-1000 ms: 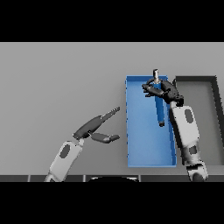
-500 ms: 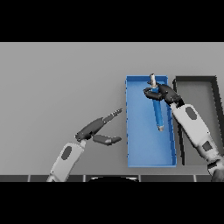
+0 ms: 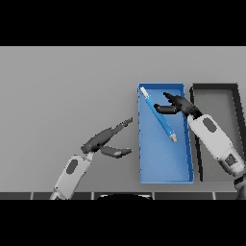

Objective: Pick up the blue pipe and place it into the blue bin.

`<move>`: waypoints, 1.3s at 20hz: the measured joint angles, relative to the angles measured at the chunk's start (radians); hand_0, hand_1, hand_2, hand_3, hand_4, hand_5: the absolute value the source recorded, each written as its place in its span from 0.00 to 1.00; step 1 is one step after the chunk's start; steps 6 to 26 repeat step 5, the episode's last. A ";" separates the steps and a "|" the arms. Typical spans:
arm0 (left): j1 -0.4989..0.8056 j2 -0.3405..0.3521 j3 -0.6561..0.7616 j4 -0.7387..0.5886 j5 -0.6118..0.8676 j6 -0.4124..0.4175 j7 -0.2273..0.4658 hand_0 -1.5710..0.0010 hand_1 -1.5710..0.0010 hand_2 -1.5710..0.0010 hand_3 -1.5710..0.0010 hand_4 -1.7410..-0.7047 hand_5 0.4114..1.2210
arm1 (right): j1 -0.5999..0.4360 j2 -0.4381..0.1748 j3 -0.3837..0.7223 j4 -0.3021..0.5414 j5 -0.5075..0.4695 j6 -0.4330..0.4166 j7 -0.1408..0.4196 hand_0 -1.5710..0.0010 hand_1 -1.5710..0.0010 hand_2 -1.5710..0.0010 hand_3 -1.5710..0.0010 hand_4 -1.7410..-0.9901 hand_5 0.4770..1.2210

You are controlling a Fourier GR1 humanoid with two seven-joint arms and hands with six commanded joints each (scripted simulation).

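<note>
Already the blue pipe (image 3: 159, 116) lay in the blue bin (image 3: 166, 171); the right hand (image 3: 177, 104) (fingers spread, empty) risked nudging it.

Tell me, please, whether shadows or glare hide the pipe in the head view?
Head view: flat, even light and no glare; the blue pipe lies diagonally in the blue bin, blue on blue yet readable by its pale tips; the right hand sits beside it, open, without covering it.
</note>
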 measured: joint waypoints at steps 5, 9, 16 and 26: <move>0.008 -0.004 -0.009 0.009 -0.020 0.011 -0.002 1.00 1.00 1.00 1.00 0.78 0.10 | -0.007 -0.006 0.011 0.006 0.011 0.041 -0.023 0.99 0.99 0.99 1.00 0.87 0.32; 0.008 -0.004 -0.009 0.009 -0.020 0.011 -0.002 1.00 1.00 1.00 1.00 0.78 0.10 | -0.007 -0.006 0.011 0.006 0.011 0.041 -0.023 0.99 0.99 0.99 1.00 0.87 0.32; 0.008 -0.004 -0.009 0.009 -0.020 0.011 -0.002 1.00 1.00 1.00 1.00 0.78 0.10 | -0.007 -0.006 0.011 0.006 0.011 0.041 -0.023 0.99 0.99 0.99 1.00 0.87 0.32; 0.008 -0.004 -0.009 0.009 -0.020 0.011 -0.002 1.00 1.00 1.00 1.00 0.78 0.10 | -0.007 -0.006 0.011 0.006 0.011 0.041 -0.023 0.99 0.99 0.99 1.00 0.87 0.32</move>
